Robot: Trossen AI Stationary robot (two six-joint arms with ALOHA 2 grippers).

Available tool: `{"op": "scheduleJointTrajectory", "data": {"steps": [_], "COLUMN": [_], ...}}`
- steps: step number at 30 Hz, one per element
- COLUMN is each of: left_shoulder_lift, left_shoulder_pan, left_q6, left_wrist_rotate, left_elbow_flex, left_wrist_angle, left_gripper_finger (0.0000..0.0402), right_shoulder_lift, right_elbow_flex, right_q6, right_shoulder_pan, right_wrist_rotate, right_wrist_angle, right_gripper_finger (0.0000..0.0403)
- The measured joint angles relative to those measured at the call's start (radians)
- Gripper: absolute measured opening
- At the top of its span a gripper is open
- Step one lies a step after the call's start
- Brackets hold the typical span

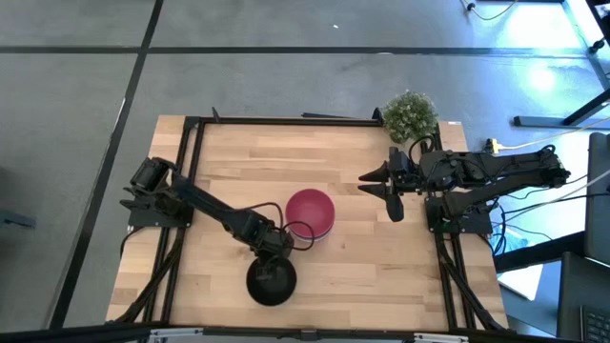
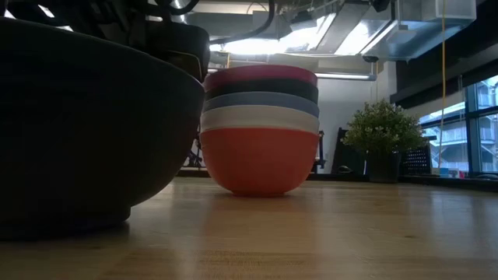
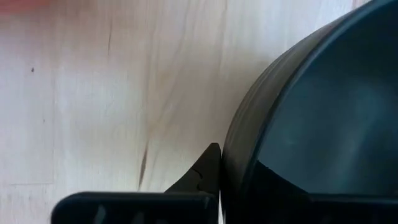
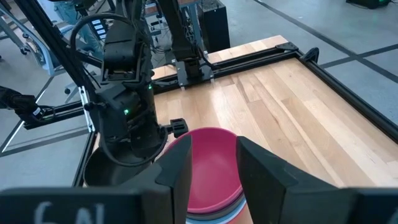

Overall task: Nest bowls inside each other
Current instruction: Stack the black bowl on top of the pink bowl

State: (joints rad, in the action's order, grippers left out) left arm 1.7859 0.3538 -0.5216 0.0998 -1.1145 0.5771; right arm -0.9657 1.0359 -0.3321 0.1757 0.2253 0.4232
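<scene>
High view: on the wooden tabletop (image 1: 372, 276), the left end effector (image 1: 272, 257) is down at the rim of a lone black bowl (image 1: 271, 282) near the front edge, its fingers pinched shut on that rim. The left wrist view shows one dark finger (image 3: 208, 171) pressed against the outer wall of the bowl, which sits on the wood. Just beside it, toward the middle of the tabletop, stands a stack of nested bowls (image 1: 310, 213), with the magenta-pink bowl (image 1: 310, 210) on top. From the low view the stack reads, bottom to top, red bowl (image 2: 259, 159), white bowl (image 2: 259, 118), light blue bowl (image 2: 261, 101), a second black bowl (image 2: 261, 86), then magenta-pink. The right end effector (image 1: 389, 186) hangs well apart at the right side, fingers parted and holding nothing, near a small potted plant (image 1: 410, 114) at the far edge.
</scene>
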Motion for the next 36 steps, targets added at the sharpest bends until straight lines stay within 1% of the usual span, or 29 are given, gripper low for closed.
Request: {"op": "scheduleJointTrajectory", "data": {"steps": [13,17,26,34,36], "left_shoulder_lift": [0.000,-0.033,-0.192,-0.367,-0.419], "left_shoulder_pan": [-0.038,-0.040,-0.076,-0.147,-0.168], "left_q6": [0.019,0.030,0.034,0.058,0.062], "left_wrist_rotate": [0.009,0.011,0.009,0.009,-0.005], "left_elbow_flex": [0.000,0.002,0.002,0.002,0.002], "left_wrist_angle": [0.003,0.011,0.018,0.032,0.036], "left_gripper_finger": [0.0003,0.0002,0.0002,0.0002,0.0002], "right_shoulder_lift": [0.000,0.000,0.000,0.000,0.000], "right_elbow_flex": [0.000,0.000,0.000,0.000,0.000], "right_q6": [0.008,0.008,0.016,0.018,0.019], "right_shoulder_pan": [0.000,0.000,0.000,0.000,0.000], "right_wrist_rotate": [0.017,0.017,0.018,0.018,0.018], "right_wrist_angle": [0.001,0.002,0.012,0.012,0.013], "right_gripper_finger": [0.0126,0.0126,0.0126,0.0126,0.0126]}}
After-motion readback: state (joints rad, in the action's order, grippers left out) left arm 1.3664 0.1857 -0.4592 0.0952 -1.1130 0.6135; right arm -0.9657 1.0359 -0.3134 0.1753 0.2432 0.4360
